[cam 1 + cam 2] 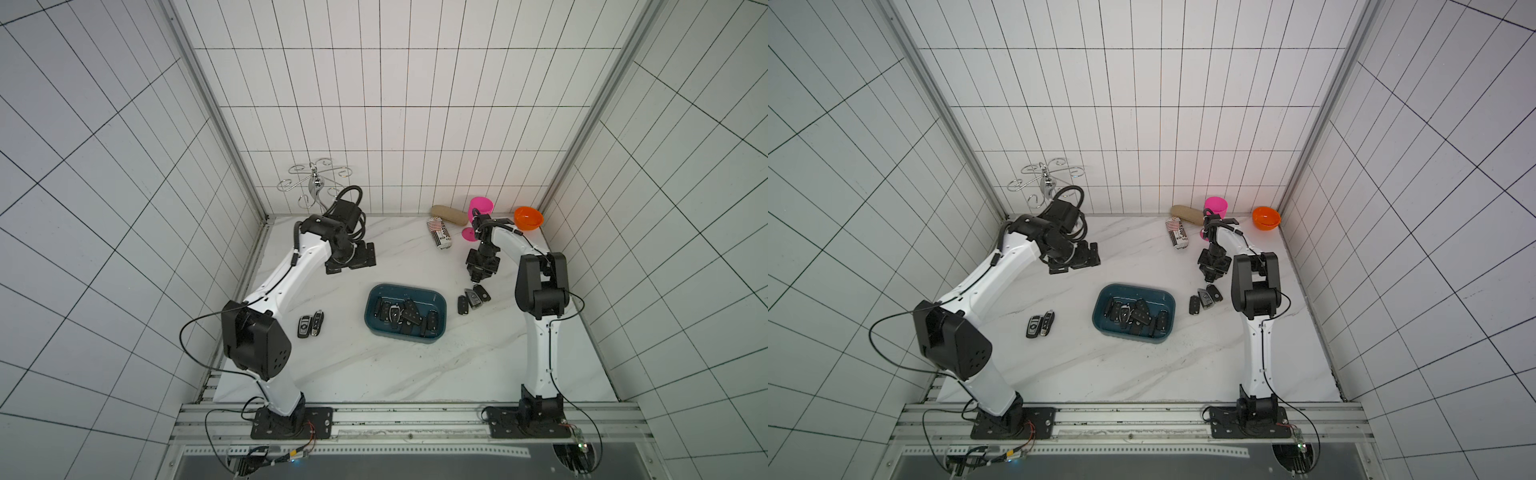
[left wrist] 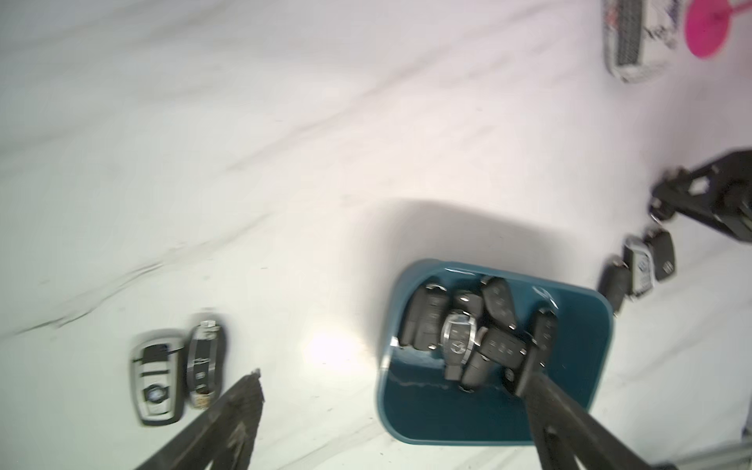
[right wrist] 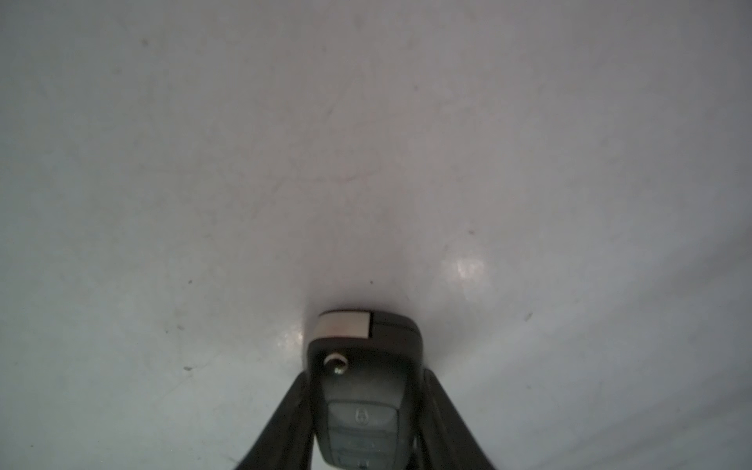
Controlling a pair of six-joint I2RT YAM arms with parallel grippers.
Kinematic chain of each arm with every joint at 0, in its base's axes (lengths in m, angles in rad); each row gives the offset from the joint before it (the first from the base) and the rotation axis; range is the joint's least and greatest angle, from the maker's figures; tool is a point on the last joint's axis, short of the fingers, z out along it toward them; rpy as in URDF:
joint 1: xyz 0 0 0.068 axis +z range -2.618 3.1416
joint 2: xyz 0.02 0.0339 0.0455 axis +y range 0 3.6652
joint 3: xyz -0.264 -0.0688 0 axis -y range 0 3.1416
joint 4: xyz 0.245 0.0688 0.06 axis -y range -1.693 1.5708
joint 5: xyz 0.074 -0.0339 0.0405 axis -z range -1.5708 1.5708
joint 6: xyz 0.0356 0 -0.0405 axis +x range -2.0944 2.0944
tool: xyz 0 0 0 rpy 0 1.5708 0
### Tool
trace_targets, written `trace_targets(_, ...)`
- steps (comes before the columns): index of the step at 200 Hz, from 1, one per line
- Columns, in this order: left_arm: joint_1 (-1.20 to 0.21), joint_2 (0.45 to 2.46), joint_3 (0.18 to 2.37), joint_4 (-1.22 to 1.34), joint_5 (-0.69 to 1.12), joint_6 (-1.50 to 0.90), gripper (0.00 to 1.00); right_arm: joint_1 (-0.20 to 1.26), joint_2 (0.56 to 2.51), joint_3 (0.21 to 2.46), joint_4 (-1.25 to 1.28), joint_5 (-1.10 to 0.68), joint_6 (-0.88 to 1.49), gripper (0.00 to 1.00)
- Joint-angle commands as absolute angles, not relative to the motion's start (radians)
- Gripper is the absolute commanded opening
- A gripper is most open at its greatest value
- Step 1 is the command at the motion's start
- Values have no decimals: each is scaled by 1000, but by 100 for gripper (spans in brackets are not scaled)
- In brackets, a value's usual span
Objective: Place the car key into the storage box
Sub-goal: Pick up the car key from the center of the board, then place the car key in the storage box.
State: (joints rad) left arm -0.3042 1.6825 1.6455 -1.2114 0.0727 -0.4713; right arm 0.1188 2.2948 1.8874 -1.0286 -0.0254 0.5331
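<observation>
The key (image 3: 364, 390) is sitting clamped between the right gripper's (image 1: 478, 277) fingers, pinched on both sides, low over the table (image 1: 374, 374); touching it or not, cannot tell. It is hanging outside the box (image 1: 428, 297), just beyond three loose keys (image 1: 473, 297). The box is holding a heap of keys (image 1: 401, 318). The left gripper (image 2: 390, 386) is hovering spread wide, empty. Two keys (image 1: 310, 328) are lying across the box.

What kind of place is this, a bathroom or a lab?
Probably a robot test booth: a left arm and right arm bolted to a rail, grid-lined walls, and props like a storage box of keys.
</observation>
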Motion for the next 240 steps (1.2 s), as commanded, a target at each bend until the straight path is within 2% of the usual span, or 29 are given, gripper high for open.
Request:
trace_targets(1, -228, 1662, 1520, -1157, 44, -467, 98, 132, 2321, 1893, -1060, -24, 531, 27)
trace_targets(10, -200, 1661, 1485, -1147, 51, -469, 98, 134, 2316, 1885, -1059, -16, 529, 22)
trace_targets(22, -178, 1668, 1452, -1138, 36, -474, 98, 137, 2310, 1875, -1056, -1, 527, 20)
trace_targets(34, -163, 1673, 1419, -1119, 28, -478, 98, 139, 2301, 1867, -1055, 18, 523, 11)
trace_targets(42, -151, 1677, 1402, -1110, 17, -492, 98, 145, 2292, 1863, -1055, 38, 522, 9)
trace_targets(78, -99, 1702, 1344, -1062, 75, -492, 98, 174, 2203, 1854, -1053, 126, 515, 9)
trace_targets(128, -66, 1714, 1310, -1039, 58, -488, 98, 265, 2010, 1844, -1065, 163, 493, 9)
trace_targets(188, -48, 1735, 1270, -1009, 70, -485, 98, 464, 1884, 1782, -1093, 59, 475, 10)
trace_targets(240, -33, 1734, 1254, -988, 107, -480, 98, 619, 1808, 1616, -974, -66, 410, 11)
